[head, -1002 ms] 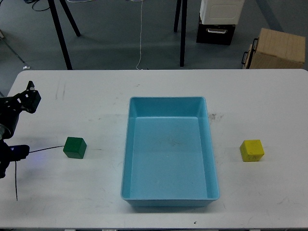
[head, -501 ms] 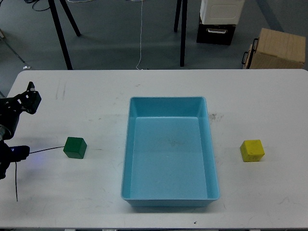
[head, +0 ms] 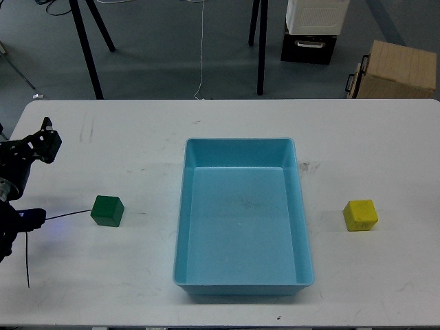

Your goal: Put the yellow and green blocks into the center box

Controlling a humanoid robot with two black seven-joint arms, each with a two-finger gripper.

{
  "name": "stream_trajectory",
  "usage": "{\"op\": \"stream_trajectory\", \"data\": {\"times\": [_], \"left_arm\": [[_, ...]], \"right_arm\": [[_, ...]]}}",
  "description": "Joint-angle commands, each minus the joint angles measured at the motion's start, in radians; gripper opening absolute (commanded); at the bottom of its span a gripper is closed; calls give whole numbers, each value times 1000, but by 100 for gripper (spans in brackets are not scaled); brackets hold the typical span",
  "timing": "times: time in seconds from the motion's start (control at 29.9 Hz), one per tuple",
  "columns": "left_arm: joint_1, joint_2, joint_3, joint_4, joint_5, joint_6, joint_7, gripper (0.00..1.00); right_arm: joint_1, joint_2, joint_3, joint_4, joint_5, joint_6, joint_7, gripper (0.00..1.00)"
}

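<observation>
The light-blue tray (head: 243, 144) stands in the middle of the white table and holds nothing. The dark green block (head: 107, 210) sits on the table left of the tray. The yellow block (head: 360, 214) sits on the table right of the tray. My left gripper (head: 45, 144) is at the far left edge, above and left of the green block and well apart from it. It is small and dark, so its fingers cannot be told apart. My right gripper is out of view.
A thin black cable (head: 65, 215) runs from my left arm to the green block's left side. Beyond the table's far edge are black stand legs (head: 87, 51), a tan cardboard box (head: 397, 69) and a white and black box (head: 311, 27).
My left gripper has shifted very slightly to the right and down. The blocks and the tray have not moved.
</observation>
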Motion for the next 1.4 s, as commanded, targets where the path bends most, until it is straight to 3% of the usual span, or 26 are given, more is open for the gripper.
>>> {"op": "stream_trajectory", "data": {"times": [0.0,0.2,0.33,0.7,0.87,1.04,1.17,1.37], "left_arm": [[2,-1,0,0,-1,0,0,100],[3,1,0,0,-1,0,0,100],[3,-1,0,0,1,0,0,100],[10,9,-1,-4,1,0,1,100],[20,6,0,-4,1,-1,2,100],[20,4,0,-3,3,0,2,100],[20,4,0,-3,3,0,2,100],[22,4,0,-3,3,0,-2,100]], "right_arm": [[7,70,-4,-2,-5,1,4,100],[4,169,-30,-30,43,-52,1,100],[3,173,-73,-53,135,-95,4,100],[7,178,-87,-97,120,-132,-2,100],[48,205,-89,-90,-111,-121,-37,100],[107,290,-90,-97,-397,-92,-37,100],[130,372,-119,-73,-445,-35,-37,100],[194,448,-326,-24,-469,-29,-42,100]]}}
